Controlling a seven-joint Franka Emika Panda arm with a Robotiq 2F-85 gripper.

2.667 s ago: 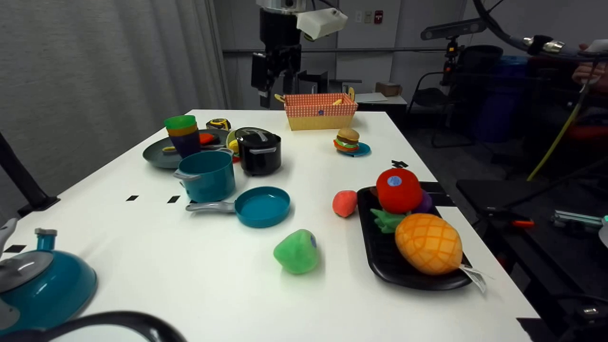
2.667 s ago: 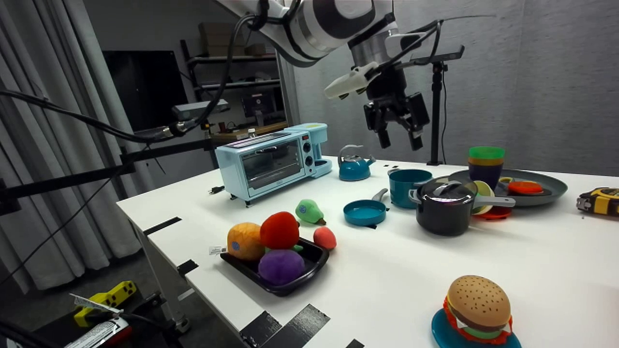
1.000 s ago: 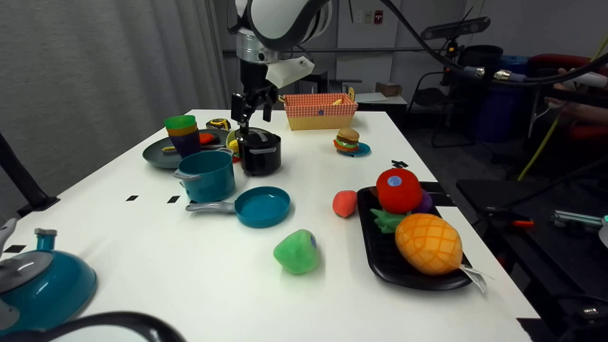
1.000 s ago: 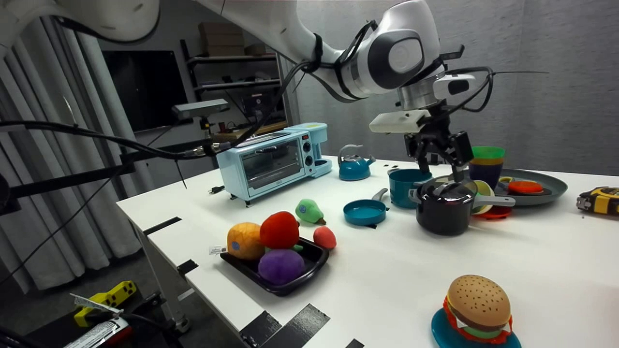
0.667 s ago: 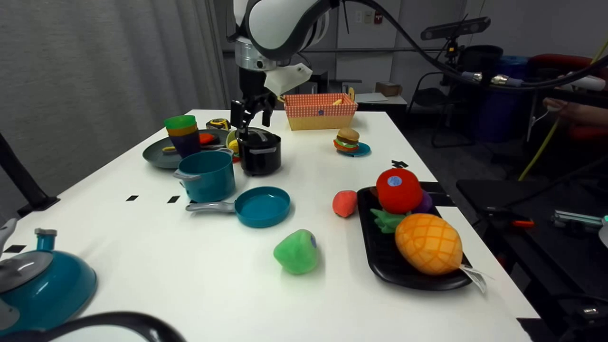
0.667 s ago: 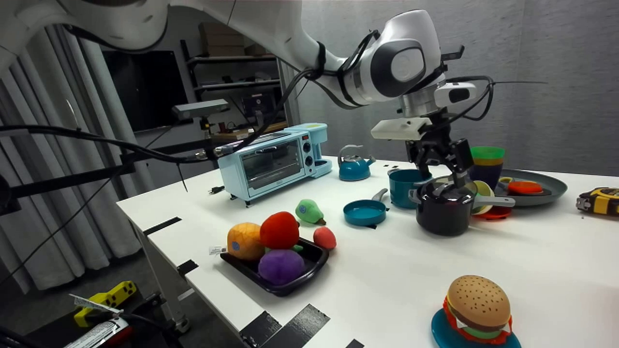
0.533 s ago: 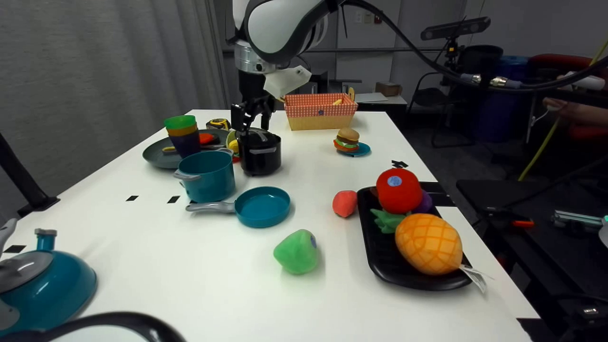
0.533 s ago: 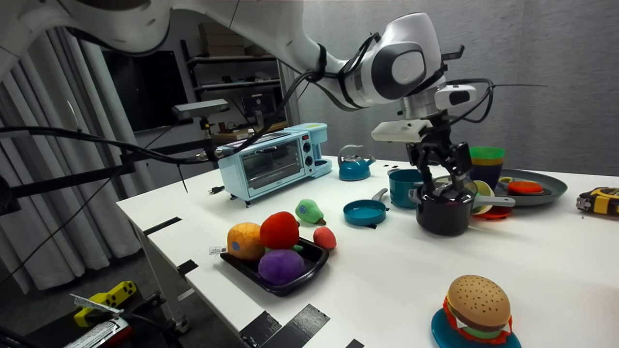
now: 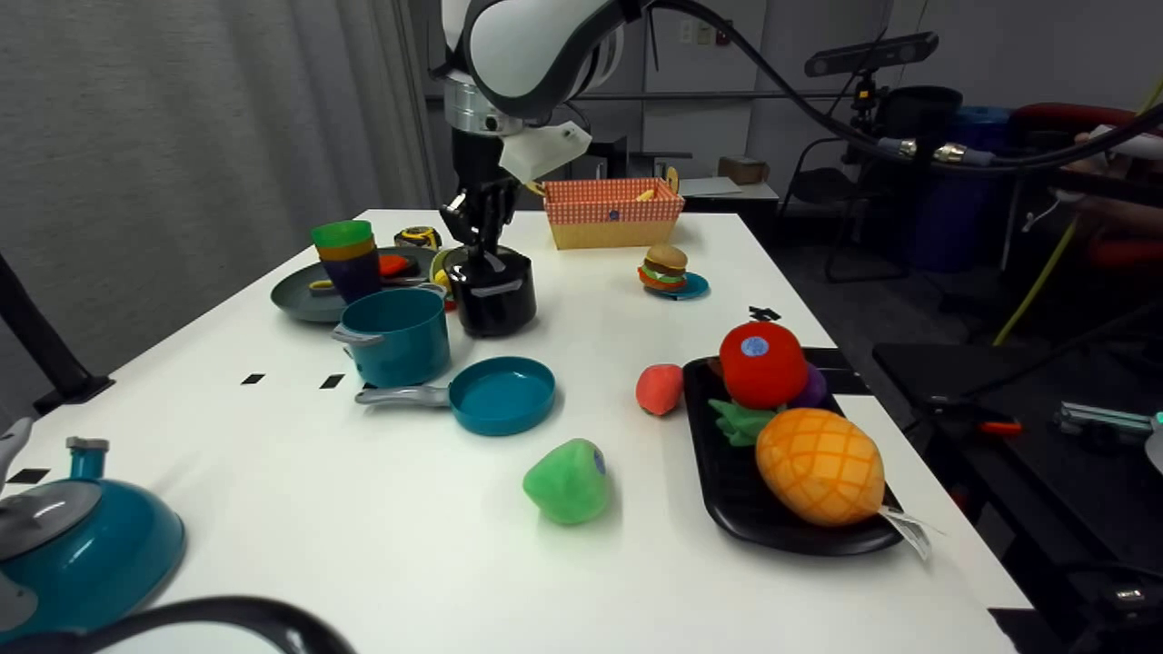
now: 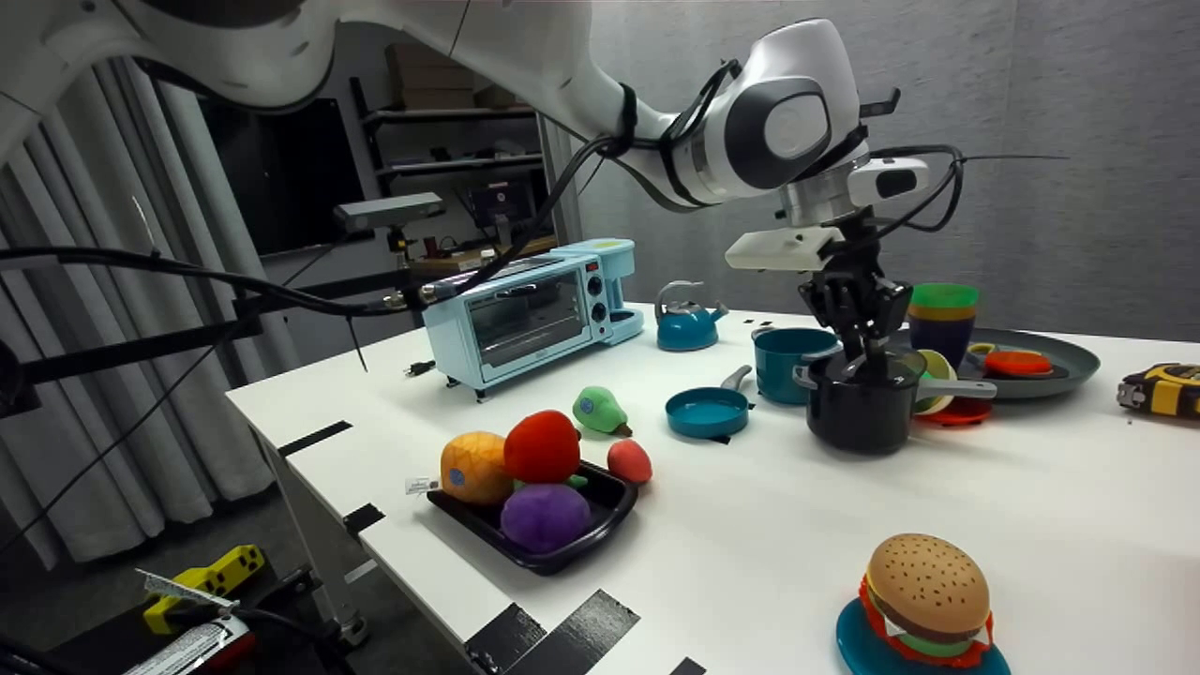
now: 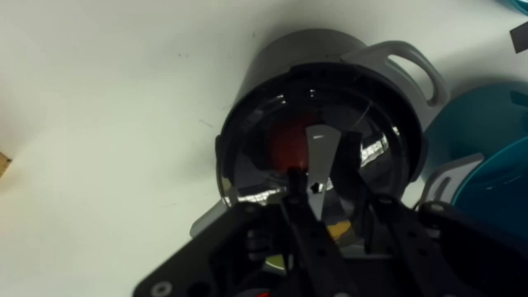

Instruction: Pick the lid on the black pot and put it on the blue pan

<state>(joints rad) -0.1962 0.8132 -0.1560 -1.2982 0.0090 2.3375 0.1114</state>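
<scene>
The lid (image 11: 255, 165) is dark, glossy and see-through, with a grey strip handle (image 11: 319, 148). It sits on the black pot (image 10: 858, 422), which shows in both exterior views and has grey handles. From above, my gripper (image 11: 321, 171) has closed in on the lid's handle, one dark finger along each side of it. The fingertips appear to touch the handle, though the dark picture blurs the contact. In an exterior view the gripper (image 9: 488, 243) stands right over the lid. The blue pan (image 9: 504, 400) lies flat in front of the pot, bare inside, its grey handle (image 9: 404, 396) pointing sideways.
A teal pot (image 9: 400, 341) stands close beside the black pot. A grey plate (image 10: 1059, 366) and stacked cups (image 10: 942, 328) are behind. A green toy (image 9: 568, 481), a black tray (image 9: 718, 490) of plush food, a burger (image 10: 928, 591), a basket (image 9: 613, 227) and a toaster oven (image 10: 516, 319) surround them.
The arm came down over the black pot, and the fingers have drawn together from wide apart onto the lid's handle. The pot with its lid has shifted and tilted slightly.
</scene>
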